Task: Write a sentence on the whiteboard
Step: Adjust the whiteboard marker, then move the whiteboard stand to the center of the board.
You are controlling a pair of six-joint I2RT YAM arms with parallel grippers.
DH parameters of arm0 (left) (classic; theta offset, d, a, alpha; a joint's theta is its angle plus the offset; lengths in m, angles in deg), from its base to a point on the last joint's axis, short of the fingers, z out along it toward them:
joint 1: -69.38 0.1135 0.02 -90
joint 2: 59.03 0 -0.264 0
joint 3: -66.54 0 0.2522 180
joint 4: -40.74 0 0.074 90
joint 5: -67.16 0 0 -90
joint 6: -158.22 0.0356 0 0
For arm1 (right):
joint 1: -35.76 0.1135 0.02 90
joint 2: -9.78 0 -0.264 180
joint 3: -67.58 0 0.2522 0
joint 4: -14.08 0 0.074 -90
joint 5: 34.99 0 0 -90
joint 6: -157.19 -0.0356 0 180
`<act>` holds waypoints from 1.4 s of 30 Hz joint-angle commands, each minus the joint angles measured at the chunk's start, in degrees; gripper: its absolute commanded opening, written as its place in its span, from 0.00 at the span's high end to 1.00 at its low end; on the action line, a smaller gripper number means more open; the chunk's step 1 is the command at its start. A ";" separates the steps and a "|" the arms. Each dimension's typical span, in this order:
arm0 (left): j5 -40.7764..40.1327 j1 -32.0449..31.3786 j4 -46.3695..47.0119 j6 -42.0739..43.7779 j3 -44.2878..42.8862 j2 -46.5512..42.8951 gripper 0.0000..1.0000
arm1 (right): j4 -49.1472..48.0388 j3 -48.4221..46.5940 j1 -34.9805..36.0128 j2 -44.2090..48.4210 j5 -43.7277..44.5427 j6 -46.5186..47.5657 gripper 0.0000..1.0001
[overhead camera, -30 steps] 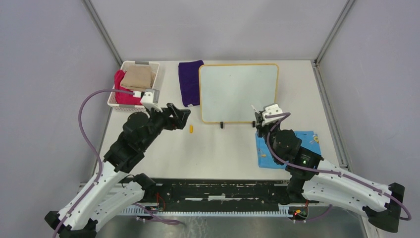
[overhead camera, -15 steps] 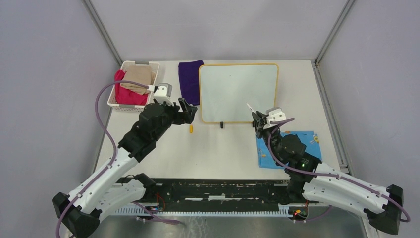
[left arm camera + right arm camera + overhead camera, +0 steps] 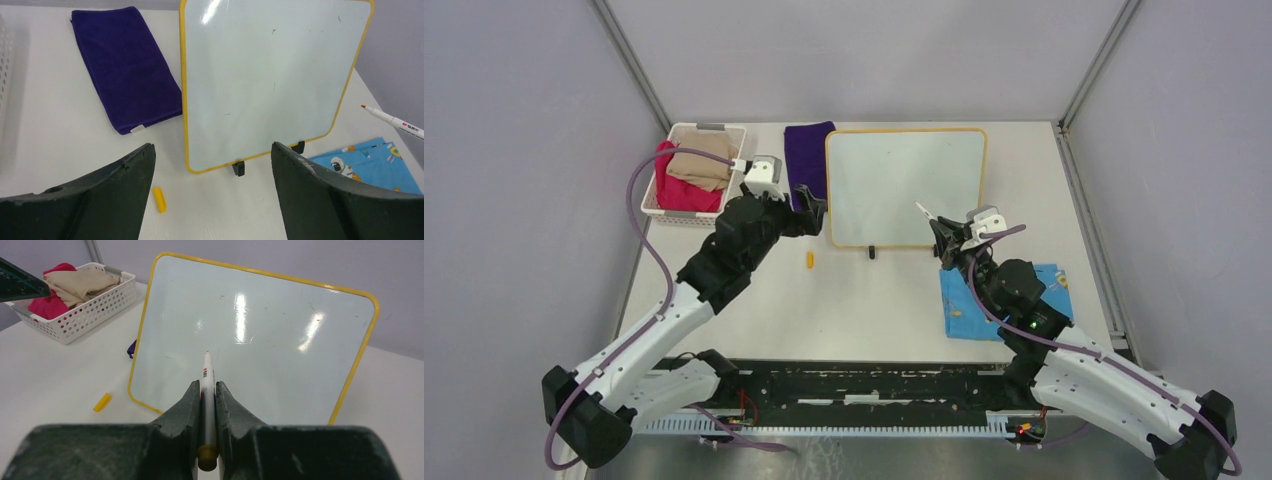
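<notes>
— Two end effectors: how do they stand?
— Fingers wide apart on the left end effector (image 3: 212,146), by the near left corner of the whiteboard (image 3: 906,187). The right end effector (image 3: 207,386) is clamped on a marker (image 3: 206,367), its tip off the board.
— And the whiteboard?
— Far middle of the desk (image 3: 864,300), just beside the purple cloth (image 3: 807,165).

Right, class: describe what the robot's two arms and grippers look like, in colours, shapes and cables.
The left arm and right arm have white shells on the lower links and black upper joints. A mauve cable loops along each. The left gripper and right gripper have dark, matte, wedge-shaped fingers. A green light glows on the right arm.
</notes>
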 commanded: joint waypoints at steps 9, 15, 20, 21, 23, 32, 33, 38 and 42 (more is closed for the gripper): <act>11.51 -0.25 -2.61 -6.93 3.44 1.07 0.04 | 0.73 -2.00 -0.18 2.77 -0.07 -1.03 1.00; 4.04 -9.09 -2.87 -9.07 1.88 10.34 0.02 | 4.32 -1.56 -0.18 6.18 2.44 -0.75 1.00; -3.15 -15.16 -2.42 -10.61 -2.90 21.96 0.08 | 6.40 -1.82 -0.15 9.11 4.24 -0.70 1.00; -4.22 -15.78 -1.82 -10.84 -3.29 23.80 0.09 | 6.80 -1.94 -0.16 9.67 4.22 -0.61 1.00; -5.64 -16.54 -0.51 -12.08 -3.63 27.39 0.11 | 7.76 -2.18 -0.13 10.41 4.18 0.60 1.00; -11.00 -18.42 0.30 -15.86 -5.63 36.28 0.15 | 10.34 -1.81 -0.15 13.27 6.12 1.36 1.00; -11.12 -18.43 0.34 -15.92 -5.55 36.71 0.15 | 10.52 -1.71 -0.08 13.45 6.30 1.30 1.00; -11.97 -18.44 0.53 -16.43 -5.52 38.19 0.16 | 10.02 -0.95 -0.16 13.57 6.35 0.97 1.00; -12.18 -18.42 0.83 -17.07 -5.99 39.32 0.17 | 9.61 -1.23 -0.10 12.99 5.78 0.93 1.00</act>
